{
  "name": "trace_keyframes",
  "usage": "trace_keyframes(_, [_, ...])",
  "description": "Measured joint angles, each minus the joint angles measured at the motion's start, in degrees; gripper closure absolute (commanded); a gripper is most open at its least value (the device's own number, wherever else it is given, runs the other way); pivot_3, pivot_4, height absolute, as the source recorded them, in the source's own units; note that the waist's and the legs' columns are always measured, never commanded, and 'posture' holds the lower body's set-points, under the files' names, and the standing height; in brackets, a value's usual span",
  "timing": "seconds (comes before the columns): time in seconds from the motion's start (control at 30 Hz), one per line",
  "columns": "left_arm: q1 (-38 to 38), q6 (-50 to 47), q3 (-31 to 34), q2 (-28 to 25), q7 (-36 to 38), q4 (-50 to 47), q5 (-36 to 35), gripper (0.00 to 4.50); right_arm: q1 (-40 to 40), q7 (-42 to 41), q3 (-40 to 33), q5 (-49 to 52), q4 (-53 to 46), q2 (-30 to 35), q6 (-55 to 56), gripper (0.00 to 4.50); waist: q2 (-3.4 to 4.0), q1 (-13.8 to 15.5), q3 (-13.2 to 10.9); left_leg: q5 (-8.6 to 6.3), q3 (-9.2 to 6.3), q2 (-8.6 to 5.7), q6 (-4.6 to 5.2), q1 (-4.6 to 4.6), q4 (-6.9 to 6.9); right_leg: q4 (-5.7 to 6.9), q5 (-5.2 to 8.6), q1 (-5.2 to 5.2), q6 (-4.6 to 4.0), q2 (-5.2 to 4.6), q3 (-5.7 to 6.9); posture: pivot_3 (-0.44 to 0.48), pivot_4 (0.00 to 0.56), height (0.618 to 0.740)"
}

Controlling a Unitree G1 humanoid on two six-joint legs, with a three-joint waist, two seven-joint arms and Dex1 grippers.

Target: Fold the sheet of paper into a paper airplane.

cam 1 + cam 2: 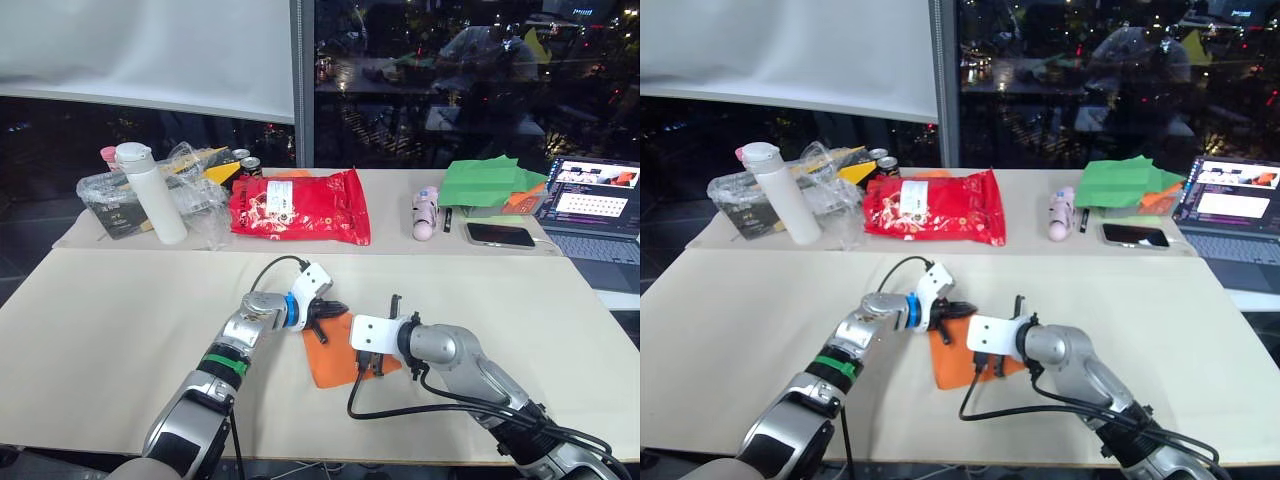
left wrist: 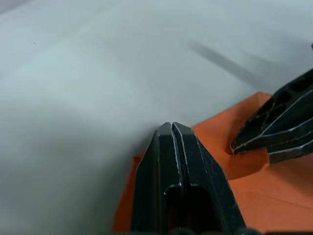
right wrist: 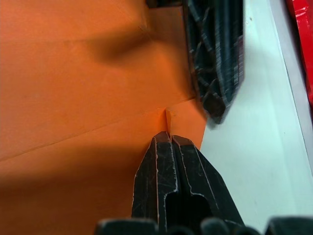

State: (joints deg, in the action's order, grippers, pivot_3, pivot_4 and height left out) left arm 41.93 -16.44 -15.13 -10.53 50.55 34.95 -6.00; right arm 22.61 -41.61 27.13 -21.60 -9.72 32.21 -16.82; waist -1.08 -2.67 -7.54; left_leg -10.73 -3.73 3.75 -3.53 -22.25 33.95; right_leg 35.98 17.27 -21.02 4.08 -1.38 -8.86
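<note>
The orange sheet of paper (image 1: 330, 362) lies creased and partly folded on the beige table, near its front middle. My left gripper (image 1: 328, 314) is shut, its tips resting at the sheet's far left corner; the left wrist view shows its closed fingers (image 2: 171, 147) over the paper's edge (image 2: 215, 137). From the right, my right gripper (image 1: 372, 362) reaches onto the sheet. Its fingers (image 3: 168, 161) are shut, pinching a small raised ridge of orange paper (image 3: 167, 115) at a crease. The two grippers are close together, a few centimetres apart.
Along the back of the table stand a white bottle (image 1: 150, 190), a clear plastic bag (image 1: 195, 185), two cans, a red snack bag (image 1: 300, 207), a pink item (image 1: 427, 212), green paper sheets (image 1: 490, 180), a phone (image 1: 498, 235) and a laptop (image 1: 595, 205).
</note>
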Motion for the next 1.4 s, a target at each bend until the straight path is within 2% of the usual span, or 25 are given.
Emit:
trace_keyframes(0.23, [0.5, 1.8, -0.7, 0.6, -0.4, 1.0, 1.9, 4.5, -2.0, -2.2, -3.3, 1.8, -4.5, -0.3, -3.4, 1.55, 0.01, 0.1, 0.0, 0.0, 0.0, -0.01, 0.0, 0.02, 0.01, -0.01, 0.01, 0.05, 0.01, -0.01, 0.0, 0.0, 0.15, 0.719])
trace_keyframes(0.47, [0.2, 1.2, 0.4, 0.8, -1.1, 0.9, 1.8, 4.5, -3.9, -4.3, -12.6, 9.1, -10.9, -0.1, -13.1, 1.55, 0.0, 0.0, 0.0, 0.0, -0.01, -0.01, 0.0, 0.05, 0.02, 0.02, -0.01, 0.06, 0.03, 0.0, 0.0, 0.0, 0.15, 0.719])
trace_keyframes(0.53, [0.2, 1.2, 0.4, 0.8, -1.5, 0.9, 1.9, 4.5, -3.6, -2.9, -16.4, 11.7, -10.9, -3.0, -17.1, 2.09, 0.0, -0.1, 0.0, 0.0, -0.02, 0.0, 0.0, 0.07, 0.01, 0.06, -0.01, 0.06, 0.04, 0.01, 0.0, 0.0, 0.15, 0.719])
trace_keyframes(0.77, [0.4, 1.3, 0.4, 0.7, -1.5, 1.1, 1.9, 4.5, -4.1, 2.8, -18.8, 17.5, -6.6, -12.2, -22.6, 4.48, 0.02, 0.0, 0.0, 0.0, -0.03, 0.0, 0.0, 0.06, 0.01, 0.07, -0.01, 0.05, 0.03, 0.01, 0.0, 0.0, 0.15, 0.719])
trace_keyframes(1.0, [0.4, 1.0, 0.2, 1.0, -1.6, 0.8, 2.4, 4.5, -4.4, 8.4, -19.0, 19.6, 1.7, -16.6, -21.3, 4.48, 0.04, 0.0, 0.0, 0.0, -0.03, -0.01, 0.0, 0.04, 0.01, 0.07, -0.01, 0.04, 0.03, 0.01, 0.0, 0.0, 0.15, 0.719])
trace_keyframes(1.4, [-0.1, -0.6, 0.2, 2.3, -2.3, -0.7, 3.2, 4.5, -6.4, 11.3, -18.9, 21.0, 2.3, -15.3, -17.4, 4.48, 0.07, 0.2, 0.1, 0.0, -0.03, -0.03, 0.0, 0.05, 0.01, 0.05, 0.0, 0.1, 0.05, 0.0, 0.0, 0.0, 0.15, 0.719])
